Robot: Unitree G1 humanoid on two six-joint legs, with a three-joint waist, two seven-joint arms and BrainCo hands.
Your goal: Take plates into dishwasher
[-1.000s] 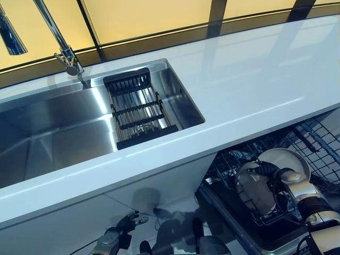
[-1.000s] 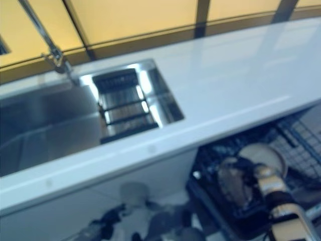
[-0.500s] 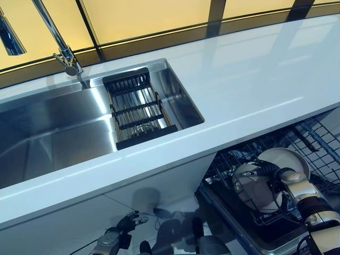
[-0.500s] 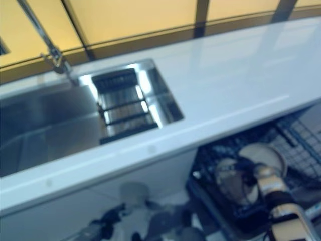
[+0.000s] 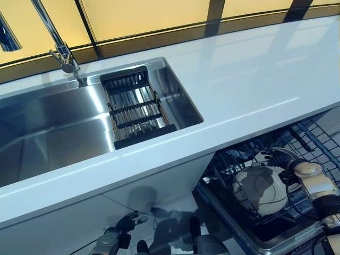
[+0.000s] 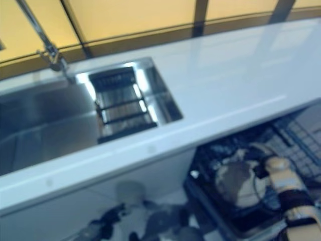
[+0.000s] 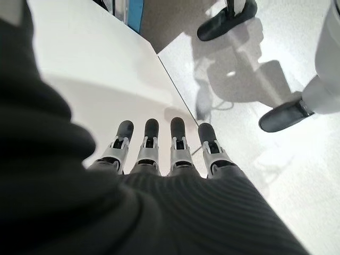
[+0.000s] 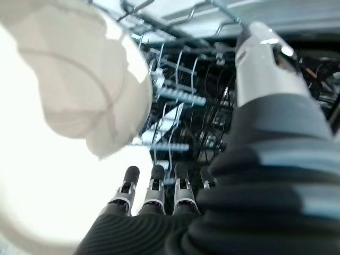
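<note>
- Since a second ago we see the plate [image 5: 261, 189] tipped from near upright to a flatter lean, its face turned more upward, and the right hand [image 5: 307, 175] shifted to the plate's far right edge, slightly higher in the dishwasher rack [image 5: 239, 159].
- The whole head view has also drifted a little, so the sink [image 5: 64, 127] and tap [image 5: 56, 40] sit slightly differently; we read that as camera motion, not as things moving.
- The plate is inside the pulled-out rack under the bench [image 5: 249, 79], resting among the wire tines.
- In the right wrist view the plate [image 8: 58, 133] fills the near side beside the straight fingers [image 8: 154, 186], with the thumb [image 8: 260, 64] raised apart from them; the right hand looks released, with extended fingers against the plate rather than curled round it.
- The sink holds a black slatted drain basket [image 5: 135, 106] at its right end; the rest of the basin is bare steel.
- The bench edge overhangs the rack, so open room lies only in front of and below it.
- The left hand [image 5: 119, 231] hangs low near the floor [image 7: 276, 79], fingers [image 7: 178, 143] straight, holding nothing.
</note>
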